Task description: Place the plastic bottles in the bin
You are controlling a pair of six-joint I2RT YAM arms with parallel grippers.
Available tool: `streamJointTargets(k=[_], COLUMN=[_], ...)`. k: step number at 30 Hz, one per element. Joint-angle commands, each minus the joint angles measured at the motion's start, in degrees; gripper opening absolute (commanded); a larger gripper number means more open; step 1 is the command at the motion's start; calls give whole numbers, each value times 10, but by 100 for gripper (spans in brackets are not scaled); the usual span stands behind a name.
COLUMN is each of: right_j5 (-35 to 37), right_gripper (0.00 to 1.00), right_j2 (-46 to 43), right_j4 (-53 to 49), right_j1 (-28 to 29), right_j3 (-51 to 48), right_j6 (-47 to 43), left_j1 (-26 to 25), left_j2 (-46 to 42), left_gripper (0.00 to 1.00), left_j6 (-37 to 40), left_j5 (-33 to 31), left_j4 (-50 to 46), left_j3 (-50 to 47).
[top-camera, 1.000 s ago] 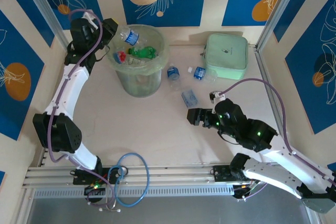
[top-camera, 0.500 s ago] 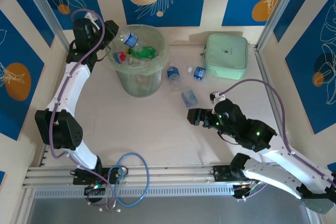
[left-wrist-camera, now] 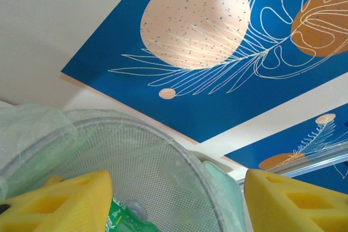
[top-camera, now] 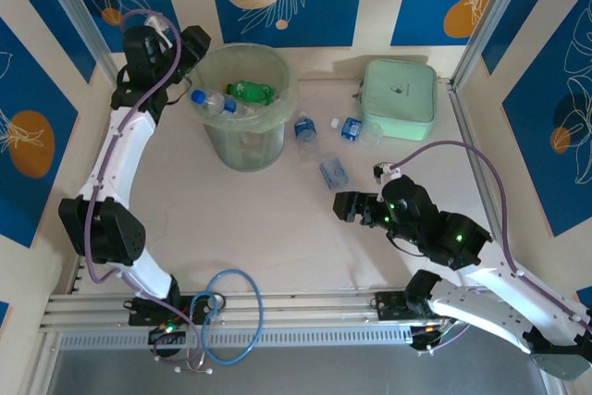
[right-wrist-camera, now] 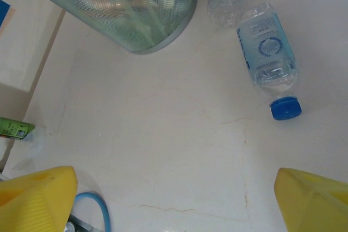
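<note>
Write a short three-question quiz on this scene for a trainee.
1. True or false: the left end effector is open and holds nothing.
2. How many bottles lie on the table between the bin and the mint green case? A one, B three, C six.
3. Fill in: the bottle nearest the right end effector has a ___ cap.
Key: 1 true; 2 B; 3 blue.

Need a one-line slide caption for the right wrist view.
Open right claw above pale table, facing a clear blue-capped plastic bottle lying near the round translucent green bin.
</note>
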Motion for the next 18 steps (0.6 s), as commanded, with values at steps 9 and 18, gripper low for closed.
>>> streamJointTargets(k=[9,18], right_j5=[-103,-185], right_gripper=[97,99], right_j2=[109,283], right_j4=[-69,-38], right_j1=[-163,-250], right_j3=[28,68], right_j6=[-15,-87], left_j1=[-31,-169], left_j2=[-205,-385], left_gripper=[57,46], left_j6=[87,122], left_j5=[3,8], left_j4=[-99,-197], left_j3=[-79,-286])
